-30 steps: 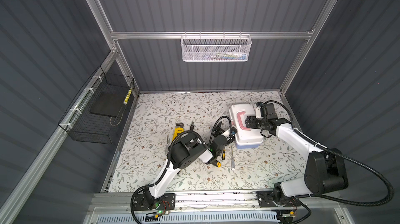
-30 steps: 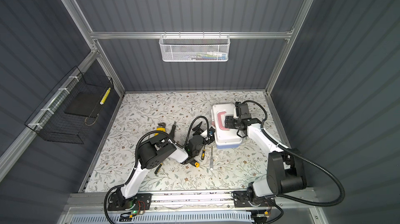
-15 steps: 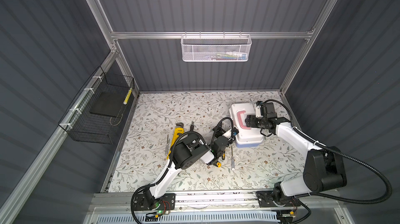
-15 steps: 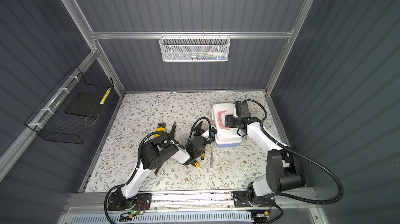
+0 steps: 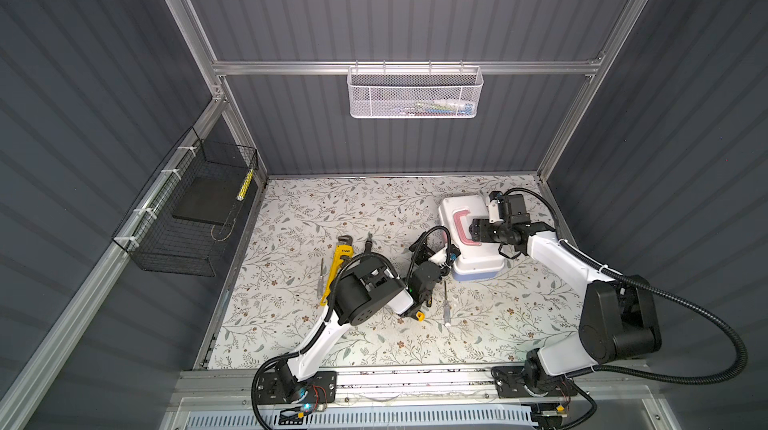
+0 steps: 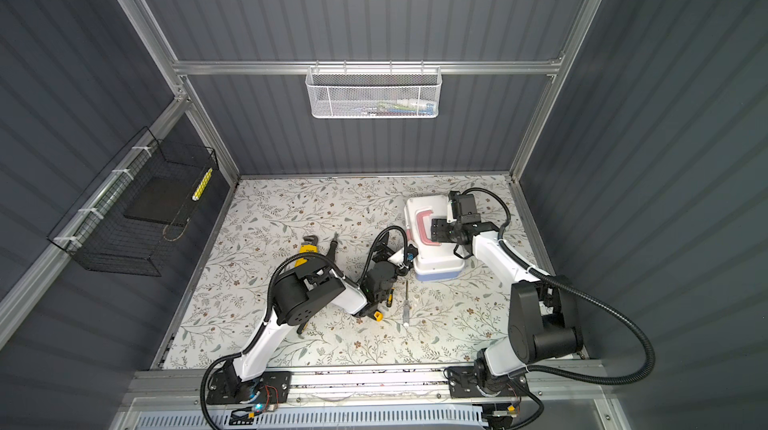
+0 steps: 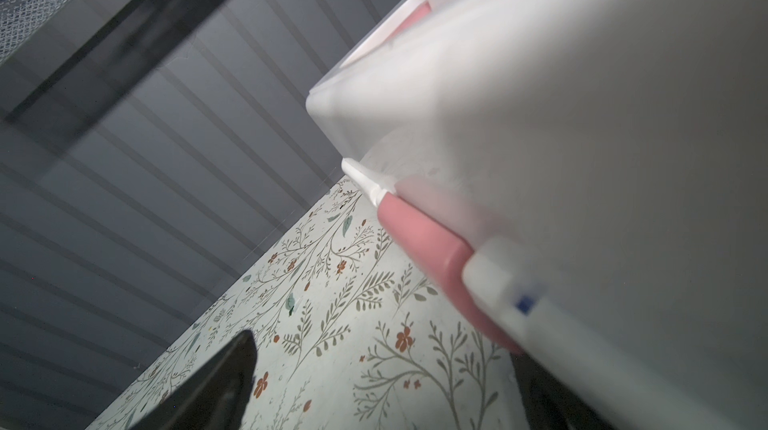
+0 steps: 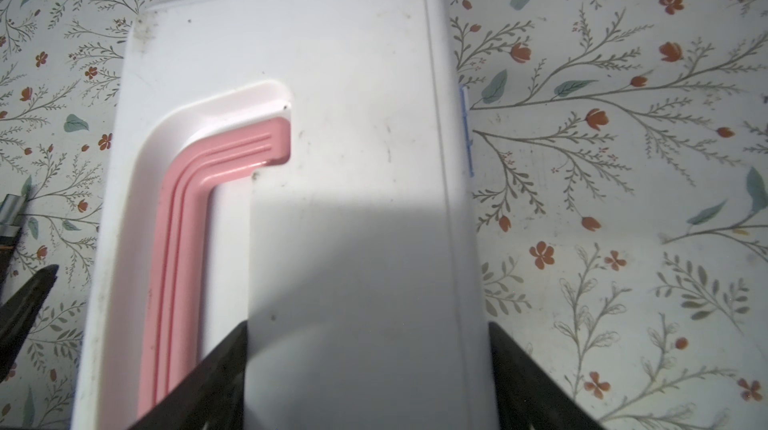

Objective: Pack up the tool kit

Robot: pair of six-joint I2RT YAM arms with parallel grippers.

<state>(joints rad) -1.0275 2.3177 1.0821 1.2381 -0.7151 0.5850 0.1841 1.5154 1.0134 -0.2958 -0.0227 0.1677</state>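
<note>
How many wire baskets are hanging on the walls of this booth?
2. A white metal mesh basket hangs from the rail on the back wall; a black wire basket is fixed to the side wall, left in both top views. None seems hidden.

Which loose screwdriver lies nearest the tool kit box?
The clear-handled screwdriver, just in front of the tool kit box; the others lie farther left, toward the yellow wrench.

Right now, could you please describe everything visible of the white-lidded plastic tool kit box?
The rectangular plastic tool kit sits on the right of the floral table, lid down. Its scuffed white lid carries a recessed pink U-shaped handle; the base is light blue. A pink latch faces the open left gripper, close beside it. The right gripper straddles the lid; whether it clamps is unclear.
</note>
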